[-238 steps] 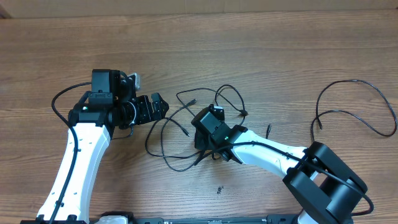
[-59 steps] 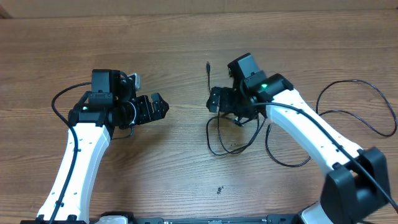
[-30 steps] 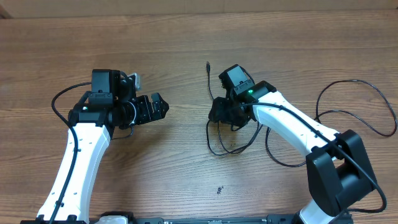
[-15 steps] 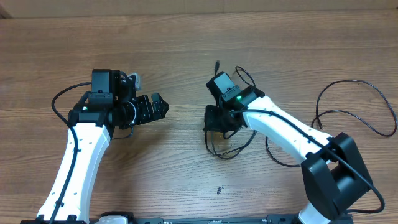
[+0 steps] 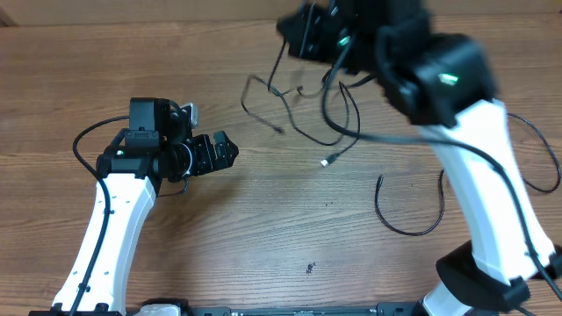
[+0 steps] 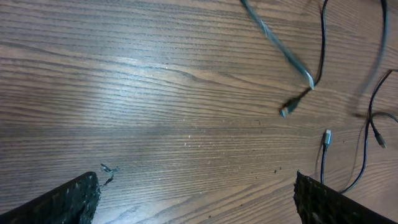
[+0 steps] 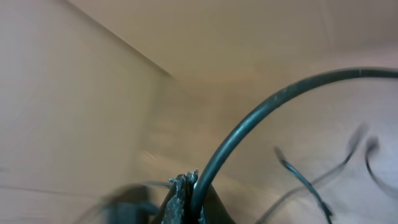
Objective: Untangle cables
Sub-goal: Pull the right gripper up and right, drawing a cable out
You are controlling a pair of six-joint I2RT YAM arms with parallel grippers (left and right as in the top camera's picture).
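Cables hang in a loose bunch under the right end effector, which is clenched on one cord, high above the counter. From there the loose ends trail down toward the left end effector, which is wide open, holds nothing and is the nearer free one.

Wood-grain table bearing a black cable, U-shaped right of centre and looped near the right edge, and a small dark speck.
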